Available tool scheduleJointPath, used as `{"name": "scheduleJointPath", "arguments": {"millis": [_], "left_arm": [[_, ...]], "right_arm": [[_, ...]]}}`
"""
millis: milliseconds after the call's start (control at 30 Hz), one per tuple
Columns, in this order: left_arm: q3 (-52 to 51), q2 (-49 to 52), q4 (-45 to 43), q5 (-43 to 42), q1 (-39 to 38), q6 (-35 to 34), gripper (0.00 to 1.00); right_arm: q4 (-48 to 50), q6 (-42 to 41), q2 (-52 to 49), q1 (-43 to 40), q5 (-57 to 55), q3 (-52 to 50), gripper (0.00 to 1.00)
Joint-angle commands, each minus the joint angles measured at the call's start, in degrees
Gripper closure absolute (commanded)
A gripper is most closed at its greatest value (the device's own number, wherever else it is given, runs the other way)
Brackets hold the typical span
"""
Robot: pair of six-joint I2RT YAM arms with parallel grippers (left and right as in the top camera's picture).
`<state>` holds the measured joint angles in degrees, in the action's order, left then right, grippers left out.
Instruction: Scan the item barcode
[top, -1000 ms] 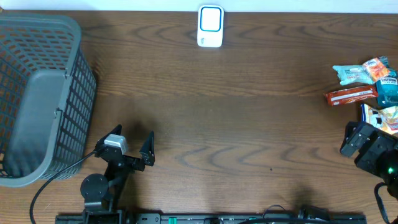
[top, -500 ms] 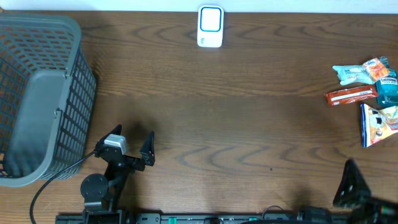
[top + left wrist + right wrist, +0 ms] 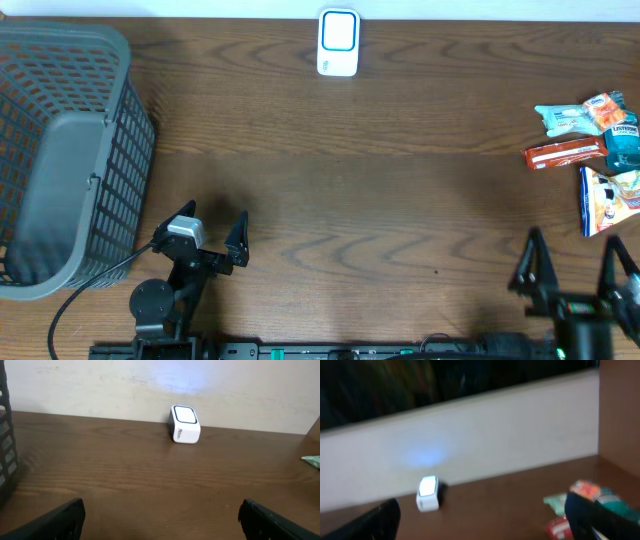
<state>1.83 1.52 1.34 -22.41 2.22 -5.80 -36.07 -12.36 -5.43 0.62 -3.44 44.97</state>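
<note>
The items are a small pile of snack packets at the table's right edge: a pale teal packet (image 3: 567, 119), a red bar (image 3: 563, 154) and a blue-and-white packet (image 3: 604, 199). The white barcode scanner (image 3: 338, 43) stands at the back centre, its face lit. My right gripper (image 3: 575, 266) is open and empty at the front right, short of the pile; its blurred wrist view shows the scanner (image 3: 427, 493) and the red bar (image 3: 555, 528). My left gripper (image 3: 213, 224) is open and empty at the front left, facing the scanner (image 3: 185, 424).
A large grey mesh basket (image 3: 60, 150) fills the left side of the table, and its edge (image 3: 6, 452) shows in the left wrist view. A pale wall runs behind the table's back edge. Bare wood lies between the grippers and the scanner.
My right arm has drawn back from the packets at the right edge to the front of the table, uncovering the blue-and-white packet. The left arm has not moved.
</note>
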Motion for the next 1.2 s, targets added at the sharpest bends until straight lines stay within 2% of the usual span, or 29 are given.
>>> {"name": "scheduleJointPath", "arguments": {"millis": [0,267,533,800,1000,1167], "left_arm": [[-1.6,-0.2,0.9,-0.9,0.1,-0.1,0.02],[-1.6,-0.2,0.9,-1.0,0.1,-0.1,0.02],[-1.6,-0.2,0.9,-1.0,0.1,-0.1,0.02],[-1.6,-0.2,0.9,-1.0,0.1,-0.1,0.02],[-1.6,-0.2,0.9,-1.0,0.1,-0.1,0.02],[-1.6,-0.2,0.9,-0.9,0.1,-0.1,0.02]], "right_arm": [[9.6,0.4,4.0,0.4,-0.3,-11.7,0.01],[30.7,0.4,5.1,0.2,2.1,-28.8,0.01],[40.6,0.5,5.1,-0.2,1.6,-39.2,0.01],[41.7,0.5,5.1,-0.2,-2.2,-44.7,0.01],[32.3,0.8,5.1,-0.2,-2.6,-44.7,0.01],[32.4,0.8,5.1,-0.3,-2.0,-44.7,0.01]]}}
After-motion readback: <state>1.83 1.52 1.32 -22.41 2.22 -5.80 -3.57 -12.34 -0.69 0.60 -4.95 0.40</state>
